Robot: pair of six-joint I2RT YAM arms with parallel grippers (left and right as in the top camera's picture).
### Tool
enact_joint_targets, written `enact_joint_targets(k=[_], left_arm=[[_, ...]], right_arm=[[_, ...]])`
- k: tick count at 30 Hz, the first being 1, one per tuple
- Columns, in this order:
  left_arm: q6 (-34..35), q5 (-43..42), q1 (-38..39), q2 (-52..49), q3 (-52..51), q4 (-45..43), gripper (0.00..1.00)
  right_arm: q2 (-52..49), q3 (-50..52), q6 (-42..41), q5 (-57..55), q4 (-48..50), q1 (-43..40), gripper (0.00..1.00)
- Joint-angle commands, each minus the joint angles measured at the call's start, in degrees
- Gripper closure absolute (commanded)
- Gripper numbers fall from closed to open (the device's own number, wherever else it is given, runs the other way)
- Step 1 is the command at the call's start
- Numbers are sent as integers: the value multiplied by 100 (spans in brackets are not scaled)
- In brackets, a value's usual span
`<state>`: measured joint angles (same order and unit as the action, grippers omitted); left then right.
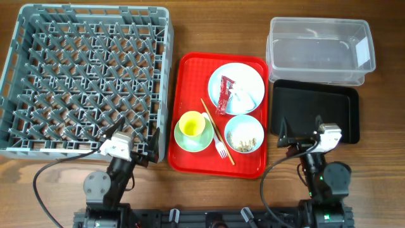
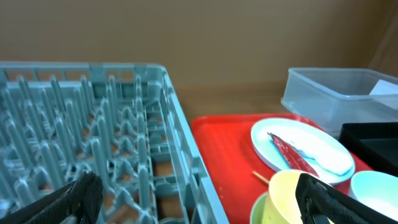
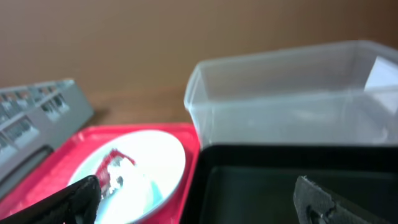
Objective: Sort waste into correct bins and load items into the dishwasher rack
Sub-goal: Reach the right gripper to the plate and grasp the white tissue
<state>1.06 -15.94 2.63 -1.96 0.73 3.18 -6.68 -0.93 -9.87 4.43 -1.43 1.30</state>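
The grey dishwasher rack (image 1: 95, 9) fills the left of the table. On the red tray (image 1: 190, 82) a light blue plate (image 1: 243, 75) carries the red wrapper (image 1: 225, 95) and white tissue (image 1: 245, 97). A yellow cup (image 1: 191, 124) stands on the green saucer (image 1: 190, 144). The blue bowl (image 1: 257, 126) holds rice scraps (image 1: 242, 138). Chopsticks (image 1: 215, 130) and a white fork (image 1: 220, 149) lie between them. The clear tub (image 1: 319, 50) and black tray (image 1: 335, 107) sit at the right. My left gripper (image 1: 131, 136) hangs open over the rack's near right corner. My right gripper (image 1: 302, 130) is open above the black tray's near edge.
In the left wrist view the rack wall (image 2: 186, 155) runs between my fingers (image 2: 68, 199), with the cup (image 2: 283, 199) by the right one. The right wrist view shows the tub (image 3: 286, 93) ahead and the black tray (image 3: 261, 180) below. Bare wooden table surrounds everything.
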Motion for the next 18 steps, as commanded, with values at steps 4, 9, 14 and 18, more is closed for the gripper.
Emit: enact_joint_targets(k=[4,9,14,18], left_arm=[[374,212,20,-905,745,540,0],[372,251,20,-1974,1537,881,0],[374,254,20,-3130,2570,1600,0],[372,251,20,-4011,3484,2352,0]], right_arm=[[-1338,-1045,-63,168,-74,-31,0],[-2566,-1978,-61,367,-466,-31,0],[-3768,-3042,116,848,-986,-31,0],[-4533,-3884,490,1051,-1751,-31,0]])
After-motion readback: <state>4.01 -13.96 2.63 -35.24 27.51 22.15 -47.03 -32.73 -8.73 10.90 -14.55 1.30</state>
